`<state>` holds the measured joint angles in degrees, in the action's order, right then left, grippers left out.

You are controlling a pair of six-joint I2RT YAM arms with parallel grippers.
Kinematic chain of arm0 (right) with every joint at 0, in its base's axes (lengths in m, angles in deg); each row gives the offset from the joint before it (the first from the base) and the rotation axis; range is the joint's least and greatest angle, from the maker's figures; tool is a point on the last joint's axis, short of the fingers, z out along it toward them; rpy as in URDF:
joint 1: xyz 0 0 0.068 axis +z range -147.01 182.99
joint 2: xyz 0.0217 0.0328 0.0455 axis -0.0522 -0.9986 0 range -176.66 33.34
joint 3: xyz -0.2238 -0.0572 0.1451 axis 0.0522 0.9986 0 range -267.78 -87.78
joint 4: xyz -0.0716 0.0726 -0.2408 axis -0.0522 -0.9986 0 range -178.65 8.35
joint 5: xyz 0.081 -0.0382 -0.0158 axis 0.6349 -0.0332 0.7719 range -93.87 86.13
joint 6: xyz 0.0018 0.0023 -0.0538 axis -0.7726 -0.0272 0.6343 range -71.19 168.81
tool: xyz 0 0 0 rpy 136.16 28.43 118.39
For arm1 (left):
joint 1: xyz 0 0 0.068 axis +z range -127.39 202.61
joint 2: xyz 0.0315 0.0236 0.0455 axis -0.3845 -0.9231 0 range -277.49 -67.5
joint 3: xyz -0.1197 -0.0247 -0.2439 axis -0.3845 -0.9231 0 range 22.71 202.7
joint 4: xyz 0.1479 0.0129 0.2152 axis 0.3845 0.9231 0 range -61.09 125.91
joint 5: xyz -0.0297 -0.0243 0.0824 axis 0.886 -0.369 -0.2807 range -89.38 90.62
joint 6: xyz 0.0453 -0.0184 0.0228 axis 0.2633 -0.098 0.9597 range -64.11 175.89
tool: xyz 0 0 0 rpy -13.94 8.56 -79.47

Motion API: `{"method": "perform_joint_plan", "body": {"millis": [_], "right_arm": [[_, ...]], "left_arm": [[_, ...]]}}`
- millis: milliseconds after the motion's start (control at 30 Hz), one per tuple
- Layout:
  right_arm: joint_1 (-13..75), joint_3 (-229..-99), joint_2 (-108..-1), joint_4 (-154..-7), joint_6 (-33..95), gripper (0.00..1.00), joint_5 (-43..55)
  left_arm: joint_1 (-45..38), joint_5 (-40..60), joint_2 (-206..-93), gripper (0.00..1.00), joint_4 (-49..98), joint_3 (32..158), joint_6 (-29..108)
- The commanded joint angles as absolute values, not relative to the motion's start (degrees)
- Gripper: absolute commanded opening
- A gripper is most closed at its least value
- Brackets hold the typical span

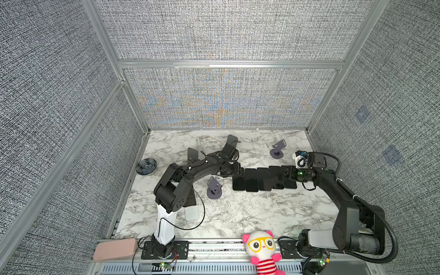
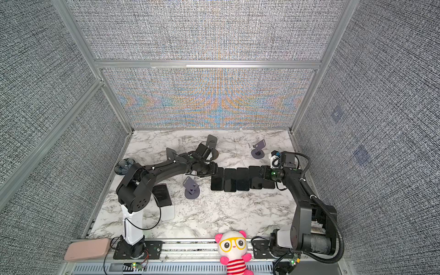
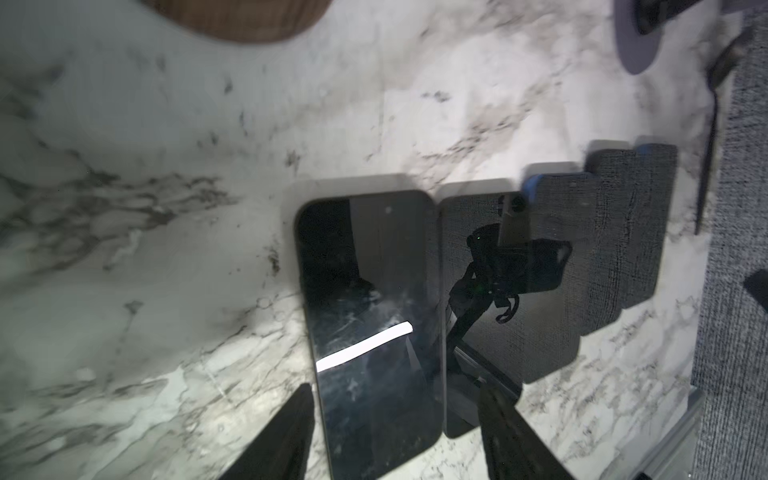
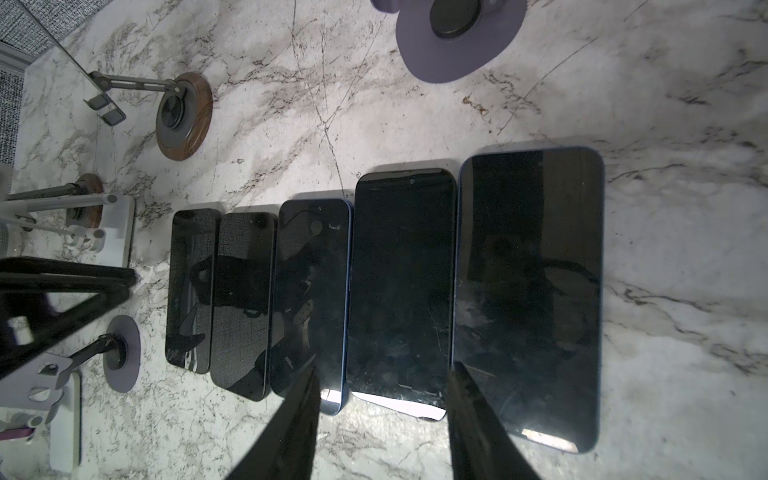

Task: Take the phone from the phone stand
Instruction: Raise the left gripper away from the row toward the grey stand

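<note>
Left hand (image 3: 395, 386) released, fingers spread, hovering. Phone (image 3: 370, 291) lies flat on surface (image 1: 238, 214) directly beneath, between fingers, untouched as far as I see. It ends row of five phones (image 1: 264, 178) running toward right hand (image 4: 382, 368), which is also spread, grasping nothing, above row's far end. Purple stand (image 1: 214, 188) just front-left of left hand stands empty. I judge most done. One dark phone (image 2: 162, 195) back by left arm's base looks propped on white stand (image 2: 169, 212), left to pull.

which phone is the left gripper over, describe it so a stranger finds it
On the white marble table, five dark flat phones lie side by side in a row. It is the black phone at the row's left end, under the open left gripper; of the five, it lies nearest the front purple round-based stand.
</note>
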<state>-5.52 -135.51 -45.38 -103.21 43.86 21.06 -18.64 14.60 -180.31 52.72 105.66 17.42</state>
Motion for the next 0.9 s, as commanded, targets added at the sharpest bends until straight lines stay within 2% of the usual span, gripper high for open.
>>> {"method": "perform_joint_plan", "body": {"millis": [0,100,200,333,533,700,867], "right_arm": [[-5.42,-136.02,-45.77,-103.38,44.59,0.45,22.45],[-5.37,-135.87,-45.59,-103.54,44.53,0.45,22.23],[-5.38,-136.0,-45.23,-103.78,44.53,0.45,22.31],[-5.29,-136.05,-45.16,-103.64,44.27,0.45,22.57],[-5.12,-136.21,-44.82,-104.14,44.33,0.45,22.79],[-5.11,-136.17,-44.27,-104.54,44.5,0.45,22.41],[-5.14,-136.25,-44.27,-104.56,44.59,0.45,22.14]], "left_arm": [[-18.65,11.01,-176.17,0.67,60.44,108.27,28.57],[-18.58,8.27,-171.74,0.7,68.46,110.6,34.53],[-18.14,1.84,-169.79,0.71,82.68,115.68,36.21],[-16.18,2.46,-167.47,0.72,91.04,115.29,40.02],[-12.28,7.24,-164.2,0.7,88.44,108.61,41.46],[-11.36,11.09,-166.07,0.6,85.74,105.96,41.92],[-11.31,14.11,-167.67,0.54,84.13,103.52,41.46]]}}
